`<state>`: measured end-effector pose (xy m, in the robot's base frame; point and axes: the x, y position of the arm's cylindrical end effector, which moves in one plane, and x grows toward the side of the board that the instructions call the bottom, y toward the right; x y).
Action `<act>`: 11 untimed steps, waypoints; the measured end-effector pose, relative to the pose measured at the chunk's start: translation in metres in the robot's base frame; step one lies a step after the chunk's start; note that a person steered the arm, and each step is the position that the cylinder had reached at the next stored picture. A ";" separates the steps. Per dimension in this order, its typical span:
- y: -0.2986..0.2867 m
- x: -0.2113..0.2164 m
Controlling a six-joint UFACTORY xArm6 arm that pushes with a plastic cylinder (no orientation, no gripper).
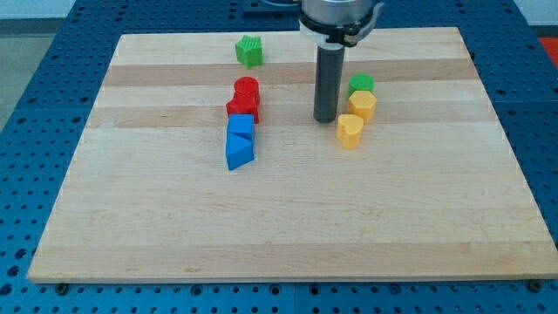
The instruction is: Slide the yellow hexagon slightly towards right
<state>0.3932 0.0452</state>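
Pincer none fitted, state cannot tell; my tip (326,119) just left of yellow hexagon (363,105), contact unclear.

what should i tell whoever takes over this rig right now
My tip is down on the wooden board, just to the view's left of the yellow hexagon, with a small gap; contact can't be confirmed.
The yellow hexagon sits between the green cylinder above it and the yellow heart below it, all three packed close.
Off to the view's left: the green star, red cylinder, red block, blue cube, blue triangle.
Done: tip lined up on the hexagon's left side.
Left: push it slightly towards the view's right, without dragging its neighbours.
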 end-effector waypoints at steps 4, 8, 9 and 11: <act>0.010 -0.001; 0.021 -0.001; 0.027 -0.001; 0.031 -0.001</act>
